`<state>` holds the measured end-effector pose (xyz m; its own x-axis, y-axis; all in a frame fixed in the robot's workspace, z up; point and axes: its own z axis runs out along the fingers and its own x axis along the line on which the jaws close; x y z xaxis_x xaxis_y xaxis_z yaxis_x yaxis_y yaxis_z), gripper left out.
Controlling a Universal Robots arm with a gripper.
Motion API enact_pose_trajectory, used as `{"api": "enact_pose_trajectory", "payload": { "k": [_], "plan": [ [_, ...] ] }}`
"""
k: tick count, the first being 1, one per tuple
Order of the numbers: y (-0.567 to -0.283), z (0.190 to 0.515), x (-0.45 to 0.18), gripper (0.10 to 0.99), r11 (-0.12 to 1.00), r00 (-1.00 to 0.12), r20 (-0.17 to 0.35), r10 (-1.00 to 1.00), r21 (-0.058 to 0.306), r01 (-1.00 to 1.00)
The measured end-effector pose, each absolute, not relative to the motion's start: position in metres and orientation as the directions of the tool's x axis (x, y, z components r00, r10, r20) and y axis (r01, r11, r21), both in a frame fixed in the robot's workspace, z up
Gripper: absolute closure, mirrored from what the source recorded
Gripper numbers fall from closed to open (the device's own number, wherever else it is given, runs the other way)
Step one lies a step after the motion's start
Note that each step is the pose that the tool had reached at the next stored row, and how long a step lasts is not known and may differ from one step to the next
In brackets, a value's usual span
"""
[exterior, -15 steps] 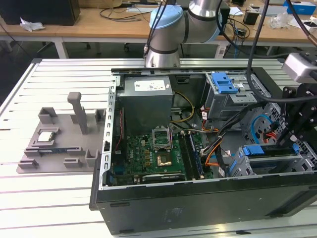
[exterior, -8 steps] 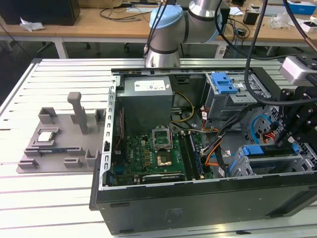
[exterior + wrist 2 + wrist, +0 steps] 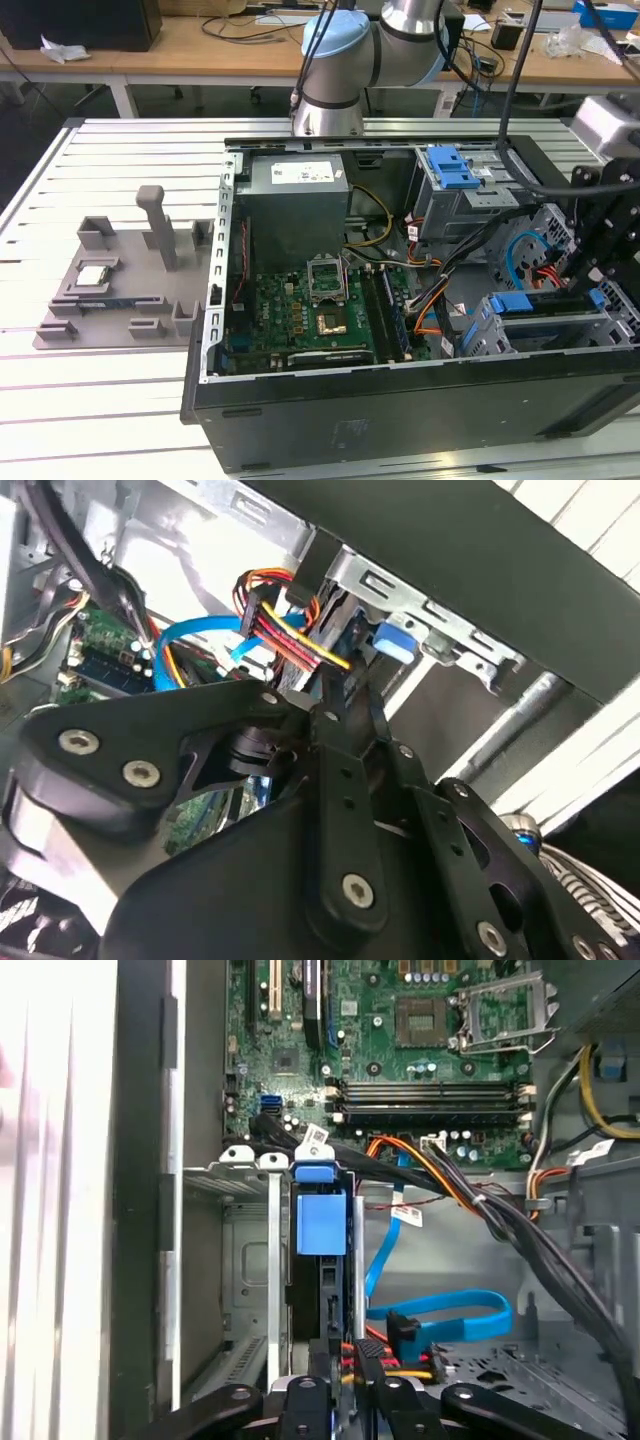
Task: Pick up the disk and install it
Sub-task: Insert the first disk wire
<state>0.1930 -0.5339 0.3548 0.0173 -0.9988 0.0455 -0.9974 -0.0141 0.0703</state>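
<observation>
One disk [image 3: 325,1290], standing on edge between the walls of the grey drive cage [image 3: 245,1250], at about four o'clock in the exterior view, inside the open computer case [image 3: 400,410] on the tabletop [image 3: 100,400]. Right at its near edge, the hand [image 3: 345,1360]; clenched or released, cannot tell.

Seemingly the seating stage of the install, with the blue carrier tab [image 3: 320,1222] already deep in the slot. To do it well:

- Push straight along the cage rails, without twist or tilt.
- Keep both carrier edges level with the cage walls.
- Mind the blue data cable [image 3: 440,1310] and the red-and-yellow power bundle [image 3: 290,630] just beside the hand, both likely to snag.
- Press gently, and ease off at any resistance rather than forcing.
</observation>
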Motion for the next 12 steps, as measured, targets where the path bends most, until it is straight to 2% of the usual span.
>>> {"api": "enact_pose_trajectory", "payload": {
  "k": [2,4,12],
  "plan": [
    [-0.533,0.361,0.193,0.859,-0.014,0.017,0.046,-0.999,0.070,-0.997],
    [-0.531,0.375,0.193,0.980,-0.014,0.017,0.046,-0.999,0.070,-0.997],
    [-0.531,0.379,0.193,0.980,-0.014,0.017,0.046,-0.999,0.070,-0.997]
  ]
}}
